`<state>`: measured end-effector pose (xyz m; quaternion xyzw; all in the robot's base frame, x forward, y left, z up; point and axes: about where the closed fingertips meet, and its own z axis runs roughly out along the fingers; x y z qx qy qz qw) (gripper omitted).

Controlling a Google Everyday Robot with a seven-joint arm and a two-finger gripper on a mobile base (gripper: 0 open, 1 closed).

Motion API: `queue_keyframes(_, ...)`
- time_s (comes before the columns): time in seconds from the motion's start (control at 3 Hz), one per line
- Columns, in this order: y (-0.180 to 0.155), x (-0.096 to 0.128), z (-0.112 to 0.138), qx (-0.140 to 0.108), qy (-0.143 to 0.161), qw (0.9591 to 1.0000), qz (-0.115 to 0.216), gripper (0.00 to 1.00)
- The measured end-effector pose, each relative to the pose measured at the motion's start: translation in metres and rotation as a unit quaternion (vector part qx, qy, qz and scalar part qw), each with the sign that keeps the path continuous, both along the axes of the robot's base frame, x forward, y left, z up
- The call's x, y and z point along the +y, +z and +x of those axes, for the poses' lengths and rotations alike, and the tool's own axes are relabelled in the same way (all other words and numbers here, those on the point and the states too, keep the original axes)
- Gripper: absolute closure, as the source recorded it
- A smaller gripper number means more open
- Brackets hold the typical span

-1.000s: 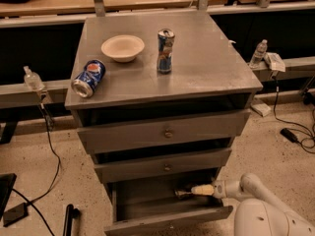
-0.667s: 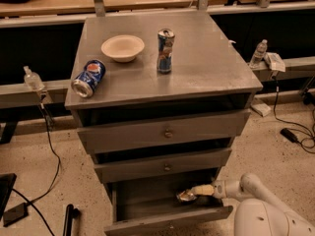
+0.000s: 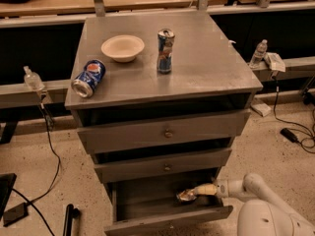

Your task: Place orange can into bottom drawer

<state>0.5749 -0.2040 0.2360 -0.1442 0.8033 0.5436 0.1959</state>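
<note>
Cream plastic is what we meet first: the gripper (image 3: 193,192) reaches in from 3 o'clock on a smooth white arm (image 3: 242,187) and sits inside the bottom drawer (image 3: 167,222), toward its right side. We read it as wide open at the orange can (image 3: 184,196), a crinkly-bright gold cylinder at its 9 o'clock tip, lying low over the tray floor; we cannot tell whether the can touches that floor.

Around them the drawer is a pulled-out, deep rectangular tray of matte grey metal with a low front panel at 6 o'clock.

At 12 o'clock from the gripper we see the middle drawer (image 3: 165,166) and above it the top drawer (image 3: 168,132), both flat grey fronts with small round knobs.

Further up lies the brushed grey top of the cabinet (image 3: 211,68). On it a slim blue-and-silver can (image 3: 166,50) stands upright near the centre, a shallow round cream bowl (image 3: 122,47) sits at its 9 o'clock, and a blue Pepsi can (image 3: 89,77) lies on its side near the left edge.

Below all, the floor (image 3: 44,181) is pale and speckled.
</note>
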Motion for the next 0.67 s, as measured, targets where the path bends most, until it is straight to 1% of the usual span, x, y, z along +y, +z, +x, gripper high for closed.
queue_keyframes(0.33, 0.0150, -0.0076, -0.0026, -0.011, -0.004, 0.9996, 0.027, 0.00)
queue_keyframes(0.67, 0.0179, -0.0082, -0.0033, -0.012, -0.003, 0.9994, 0.033, 0.00)
